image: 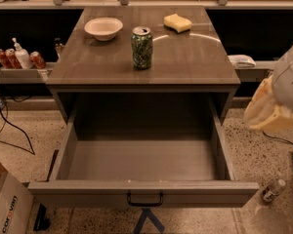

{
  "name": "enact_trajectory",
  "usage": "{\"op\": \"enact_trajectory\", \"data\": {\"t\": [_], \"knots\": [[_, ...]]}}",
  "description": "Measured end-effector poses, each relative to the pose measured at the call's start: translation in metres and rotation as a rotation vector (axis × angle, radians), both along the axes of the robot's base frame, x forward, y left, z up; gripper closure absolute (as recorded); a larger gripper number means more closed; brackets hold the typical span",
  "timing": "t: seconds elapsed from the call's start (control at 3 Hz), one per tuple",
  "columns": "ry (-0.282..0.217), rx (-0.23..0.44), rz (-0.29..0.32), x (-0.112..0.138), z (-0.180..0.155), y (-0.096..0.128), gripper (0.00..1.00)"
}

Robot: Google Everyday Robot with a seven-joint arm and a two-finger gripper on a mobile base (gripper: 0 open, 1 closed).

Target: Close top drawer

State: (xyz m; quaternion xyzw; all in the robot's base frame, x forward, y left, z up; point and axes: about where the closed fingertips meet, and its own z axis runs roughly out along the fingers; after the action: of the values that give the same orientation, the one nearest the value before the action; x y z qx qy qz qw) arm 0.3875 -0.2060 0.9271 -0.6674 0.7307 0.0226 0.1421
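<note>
The single camera view looks down on a grey-brown wooden table [195,62] with its top drawer [88,193] pulled fully out toward the viewer, showing a bare inside. A small dark handle [145,199] sits at the centre of the drawer's front. The robot's gripper [276,104] appears as a pale cream and white shape at the right edge, level with the drawer's right side and apart from it; I cannot tell whether the jaws are wide or narrow. The drawer lies just left of and below the jaws. Farther left and beyond them, on the table, stand a green can [142,47], a white bowl [103,28] and a yellow sponge [177,23]. Below the jaws, a small bottle [272,190] lies on the speckled floor. Far left sits a cardboard box [7,206].
</note>
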Motion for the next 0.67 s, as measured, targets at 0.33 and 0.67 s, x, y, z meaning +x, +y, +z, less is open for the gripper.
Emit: {"op": "enact_trajectory", "data": {"t": [0.33,0.67], "knots": [[0.037,0.005,0.008,-0.019,-0.041,0.006,1.0],[0.089,0.027,-0.038,-0.038,-0.097,0.003,1.0]]}}
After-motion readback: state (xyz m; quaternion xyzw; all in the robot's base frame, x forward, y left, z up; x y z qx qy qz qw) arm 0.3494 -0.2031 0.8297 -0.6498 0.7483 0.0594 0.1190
